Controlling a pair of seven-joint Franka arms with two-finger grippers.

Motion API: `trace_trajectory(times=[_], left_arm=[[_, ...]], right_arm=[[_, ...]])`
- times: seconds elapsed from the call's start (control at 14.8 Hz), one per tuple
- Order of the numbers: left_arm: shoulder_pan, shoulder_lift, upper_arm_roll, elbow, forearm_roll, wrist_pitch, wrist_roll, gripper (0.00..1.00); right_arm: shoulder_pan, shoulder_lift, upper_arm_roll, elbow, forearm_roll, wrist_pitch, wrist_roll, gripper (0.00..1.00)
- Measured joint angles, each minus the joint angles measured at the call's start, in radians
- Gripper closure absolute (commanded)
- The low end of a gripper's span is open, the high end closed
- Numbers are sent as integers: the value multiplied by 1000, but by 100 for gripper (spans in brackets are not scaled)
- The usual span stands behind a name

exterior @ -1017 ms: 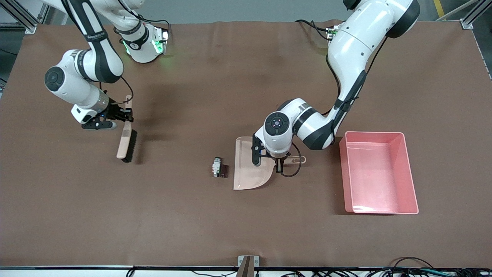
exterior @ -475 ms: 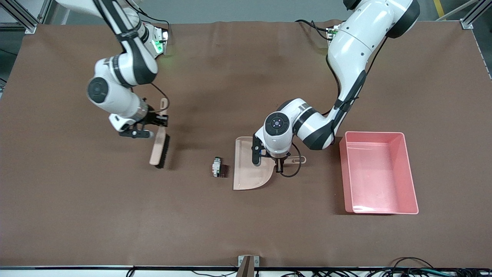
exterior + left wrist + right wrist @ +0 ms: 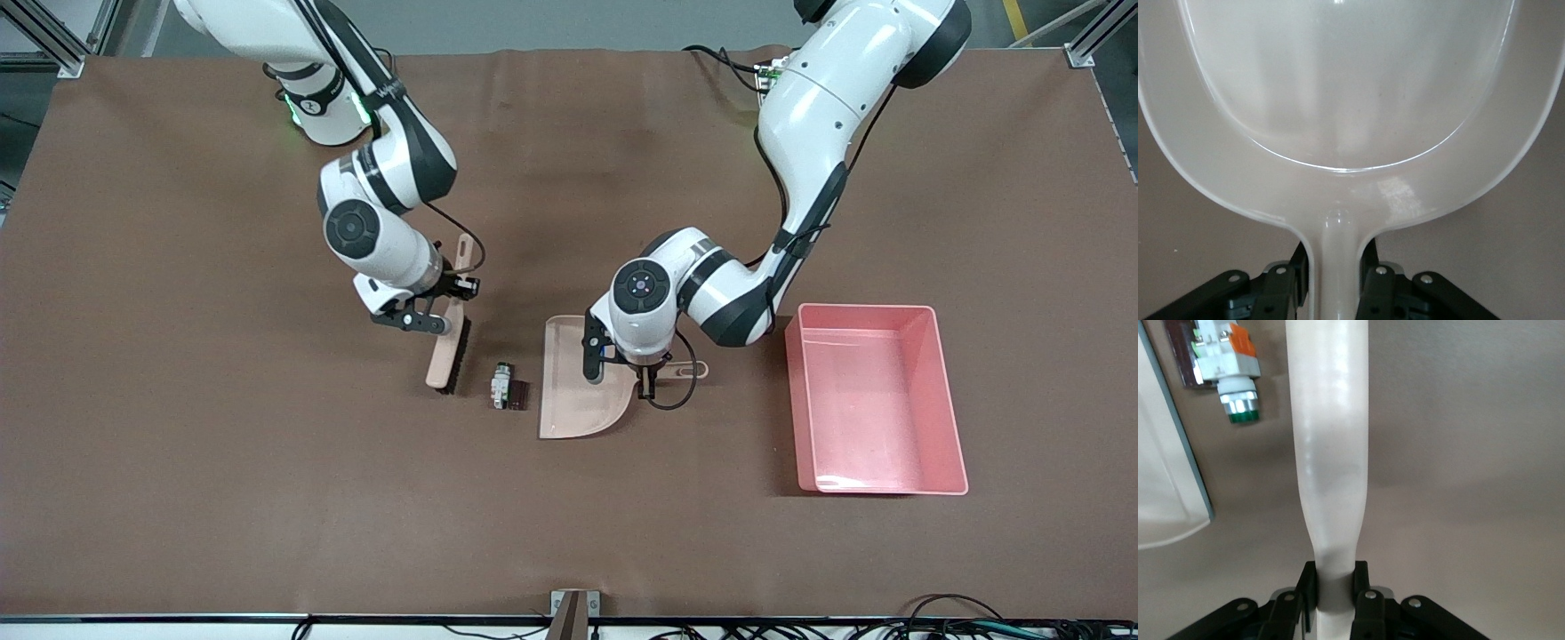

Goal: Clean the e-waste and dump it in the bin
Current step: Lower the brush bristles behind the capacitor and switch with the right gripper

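Note:
The e-waste lies on the brown table: a white-grey block with an orange mark (image 3: pixel 500 384) and a small black piece (image 3: pixel 518 396) beside it. The block also shows in the right wrist view (image 3: pixel 1221 360). My right gripper (image 3: pixel 449 300) is shut on the handle of a beige brush with black bristles (image 3: pixel 444 356), which hangs beside the e-waste toward the right arm's end. My left gripper (image 3: pixel 647 378) is shut on the handle of the beige dustpan (image 3: pixel 578 391). The dustpan's open mouth faces the e-waste. The pink bin (image 3: pixel 876 400) stands toward the left arm's end, empty.
In the right wrist view the brush handle (image 3: pixel 1329 440) fills the middle, held in my right gripper (image 3: pixel 1335 587), with the dustpan's edge (image 3: pixel 1165 487) beside it. The left wrist view shows the dustpan's inside (image 3: pixel 1351 100), nothing in it, and my left gripper (image 3: pixel 1335 273).
My right arm has carried the brush from the right arm's end of the table to just beside the e-waste. The left arm, dustpan, e-waste and bin have not moved.

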Motion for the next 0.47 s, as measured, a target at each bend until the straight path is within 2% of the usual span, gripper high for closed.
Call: trace_trajectory(times=[0.2,0.47], left_arm=[[-2,0,0,1,0,-2,-1,70],[-8,0,-1,5,0,-25,-15,70]], right_arm=[[13,68,-5,64,-4,-2,5,100],[55,137,-6,131,-52,-2,65,100]])
